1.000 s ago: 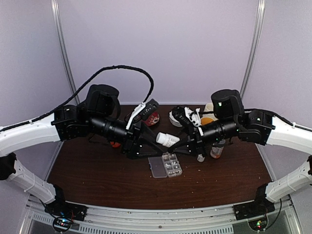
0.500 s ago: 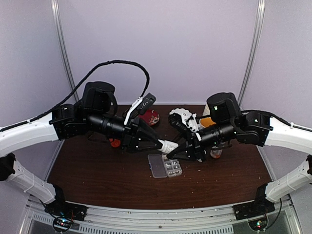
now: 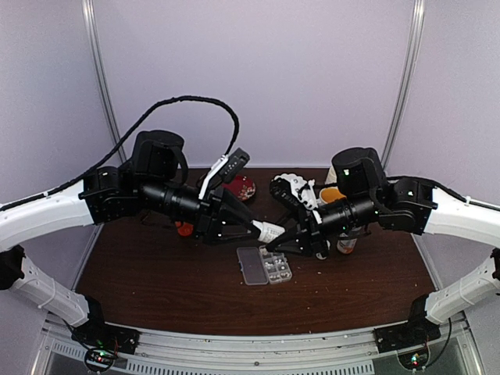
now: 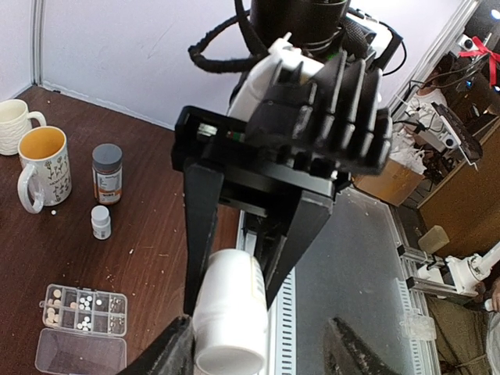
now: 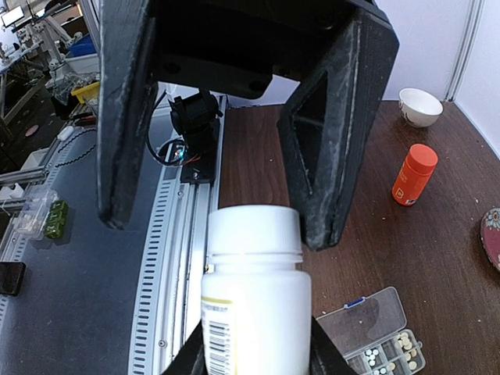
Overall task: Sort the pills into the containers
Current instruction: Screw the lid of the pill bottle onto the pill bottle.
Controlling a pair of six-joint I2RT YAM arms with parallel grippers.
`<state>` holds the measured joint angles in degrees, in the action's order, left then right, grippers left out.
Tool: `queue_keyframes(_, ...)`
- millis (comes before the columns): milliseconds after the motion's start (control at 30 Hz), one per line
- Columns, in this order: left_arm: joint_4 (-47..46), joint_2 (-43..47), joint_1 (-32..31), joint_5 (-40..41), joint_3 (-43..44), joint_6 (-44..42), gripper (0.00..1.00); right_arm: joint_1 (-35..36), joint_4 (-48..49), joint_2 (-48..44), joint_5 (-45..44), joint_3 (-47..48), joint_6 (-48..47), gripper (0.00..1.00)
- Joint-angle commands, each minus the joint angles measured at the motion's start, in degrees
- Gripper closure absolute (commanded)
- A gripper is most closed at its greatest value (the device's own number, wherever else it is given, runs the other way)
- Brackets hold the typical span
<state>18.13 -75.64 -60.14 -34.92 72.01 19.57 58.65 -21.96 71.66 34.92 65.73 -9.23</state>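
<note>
One pill box (image 3: 252,268) lies lengthwise near-to-far (right hand (image 5: 254,358) grips bottle (image 5: 254,289), left hand (image 4: 259,355) wide).

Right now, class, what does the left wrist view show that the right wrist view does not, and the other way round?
Only the left wrist view: a white mug, a flower-printed mug, a brown bottle with a grey cap, and a small white vial. Only the right wrist view: an orange cylindrical bottle and a round white bowl. Both: the large white plastic bottle, held by the right gripper with the left gripper open around its cap, and the clear plastic pill box with whitish pills in its cells.
</note>
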Motion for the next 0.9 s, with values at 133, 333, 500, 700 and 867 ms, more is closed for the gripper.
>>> queue_keyframes(133, 0.4, 0.3, 0.2, -0.6, 0.3, -0.9, 0.54, 0.2, 2.9, -1.0, -1.6, 0.0, 1.3, 1.0)
queue_keyframes(333, 0.9, -0.2, 0.1, -1.0, 0.7, -1.2, 0.71, 0.1, 3.1, -0.6, -1.8, 0.1, 1.5, 1.0)
queue_keyframes(500, 2.5, -0.8, 0.1, -1.5, 1.3, -2.3, 0.68, 0.1, 3.4, -0.6, -2.0, 0.0, 2.0, 1.0)
queue_keyframes(700, 3.9, -1.1, 0.1, -1.8, 1.5, -4.8, 0.77, 0.1, 3.7, -0.5, -1.8, 0.1, 2.7, 1.0)
queue_keyframes(867, 5.1, -1.3, 0.1, -2.4, 1.5, -6.1, 0.52, 0.1, 3.9, -0.3, -1.7, 0.2, 3.3, 1.0)
